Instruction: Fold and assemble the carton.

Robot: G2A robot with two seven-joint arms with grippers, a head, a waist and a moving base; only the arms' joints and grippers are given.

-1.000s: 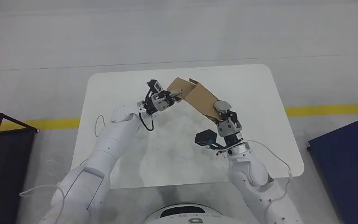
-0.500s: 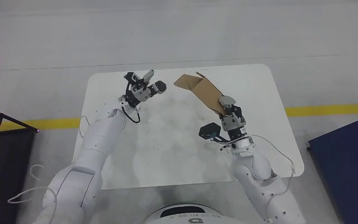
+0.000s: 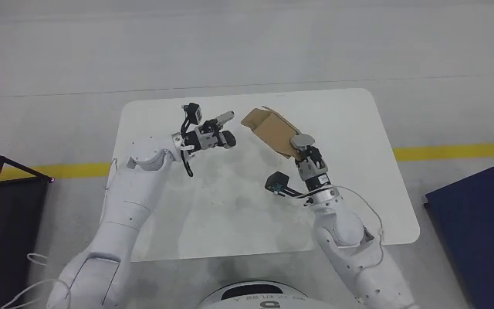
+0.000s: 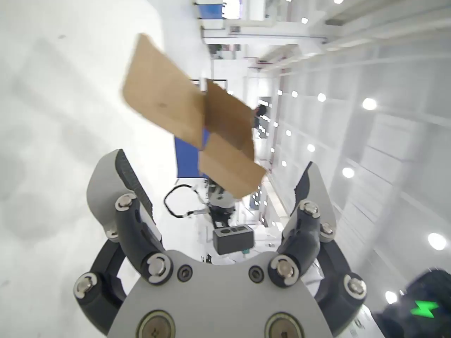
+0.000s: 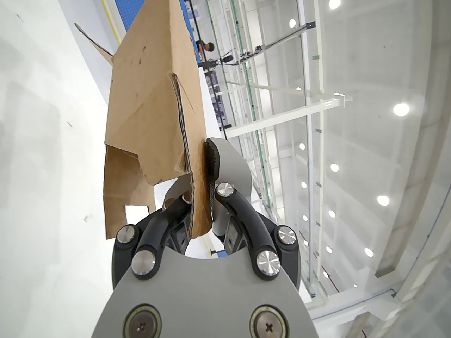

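Note:
The brown cardboard carton (image 3: 270, 130) is partly unfolded and held up above the white table (image 3: 355, 123), right of the middle. My right gripper (image 3: 299, 147) is shut on its near edge; in the right wrist view the fingers (image 5: 211, 163) clamp a wall of the carton (image 5: 151, 100), with flaps hanging loose. My left gripper (image 3: 225, 127) is open, a short way left of the carton and not touching it. Its own view shows the carton (image 4: 186, 124) ahead, beyond the spread fingers (image 4: 119, 177).
The white table has bare surface across its middle and front (image 3: 231, 208). A yellow floor line (image 3: 440, 151) runs past on both sides. A dark blue object (image 3: 463, 224) stands on the floor at the right.
My left gripper let go of the carton, swung away left, then came back toward it, open. The right gripper kept hold and shifted the carton slightly left.

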